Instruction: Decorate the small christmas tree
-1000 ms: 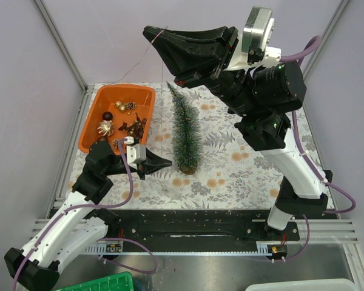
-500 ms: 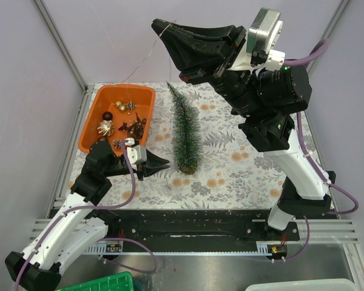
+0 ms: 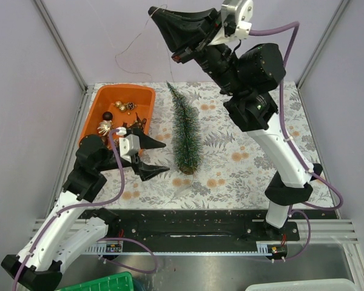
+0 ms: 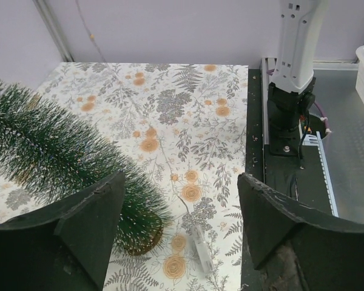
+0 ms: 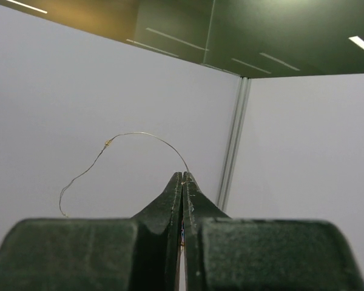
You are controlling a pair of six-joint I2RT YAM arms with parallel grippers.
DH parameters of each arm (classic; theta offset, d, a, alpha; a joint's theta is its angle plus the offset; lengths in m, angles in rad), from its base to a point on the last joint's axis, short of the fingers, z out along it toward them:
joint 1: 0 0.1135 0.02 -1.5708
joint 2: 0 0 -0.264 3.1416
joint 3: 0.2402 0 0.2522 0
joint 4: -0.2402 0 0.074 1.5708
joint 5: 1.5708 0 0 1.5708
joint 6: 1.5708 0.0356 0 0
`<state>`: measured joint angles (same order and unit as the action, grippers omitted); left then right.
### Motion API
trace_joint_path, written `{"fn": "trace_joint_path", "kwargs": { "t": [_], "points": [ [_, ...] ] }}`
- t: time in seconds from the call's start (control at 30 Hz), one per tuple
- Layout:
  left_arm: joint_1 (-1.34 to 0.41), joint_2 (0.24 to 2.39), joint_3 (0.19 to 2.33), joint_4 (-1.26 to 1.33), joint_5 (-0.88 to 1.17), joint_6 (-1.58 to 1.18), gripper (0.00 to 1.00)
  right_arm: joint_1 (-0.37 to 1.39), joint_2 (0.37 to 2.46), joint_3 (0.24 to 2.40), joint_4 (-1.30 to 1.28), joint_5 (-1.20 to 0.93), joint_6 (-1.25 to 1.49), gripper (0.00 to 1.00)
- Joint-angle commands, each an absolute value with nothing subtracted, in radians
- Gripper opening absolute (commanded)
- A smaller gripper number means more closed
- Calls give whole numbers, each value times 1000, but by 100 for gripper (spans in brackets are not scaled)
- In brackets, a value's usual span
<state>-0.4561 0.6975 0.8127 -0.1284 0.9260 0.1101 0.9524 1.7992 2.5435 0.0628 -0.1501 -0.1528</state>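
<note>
Wire aloft: right hand pinched tight on a thin, curling metal wire, high above the tip of the slim, frost-tipped dark-green bottle-brush tree. The tree sits mid-way across the floral-patterned bench, its long axis running from the brown base near the arms to the tip at the back. Left hand gapes wide just left of the tree's base, holding nothing. Draping looks like the right arm's job: down onto that tip.
</note>
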Motion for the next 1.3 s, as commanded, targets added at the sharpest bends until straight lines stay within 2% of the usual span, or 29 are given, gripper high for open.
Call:
{"fn": "trace_joint_path", "kwargs": {
  "t": [0.0,0.27,0.4,0.6,0.7,0.8,0.87,0.93,1.13,1.27],
  "points": [
    [-459,744,842,-17,940,31,80,946,1807,2585,81,-239,-66,0],
    [-489,856,891,129,833,-47,84,943,1848,2654,109,-320,52,0],
    [-498,879,911,147,905,-66,85,943,1864,2657,149,-347,106,0],
    [-515,879,882,152,856,32,79,943,1893,2657,186,-370,138,0],
    [-515,861,862,111,740,138,68,933,1888,2635,187,-357,112,0],
    [-506,836,838,74,540,192,46,902,1873,2600,196,-345,100,0],
    [-503,818,827,71,430,209,24,873,1870,2574,215,-338,101,0],
    [-500,811,825,80,347,222,14,836,1884,2572,230,-339,120,0],
    [-499,880,900,77,152,252,0,750,1969,2614,258,-347,165,0],
    [-499,926,926,123,5,279,0,692,2028,2628,317,-360,224,0]
  ]
}}
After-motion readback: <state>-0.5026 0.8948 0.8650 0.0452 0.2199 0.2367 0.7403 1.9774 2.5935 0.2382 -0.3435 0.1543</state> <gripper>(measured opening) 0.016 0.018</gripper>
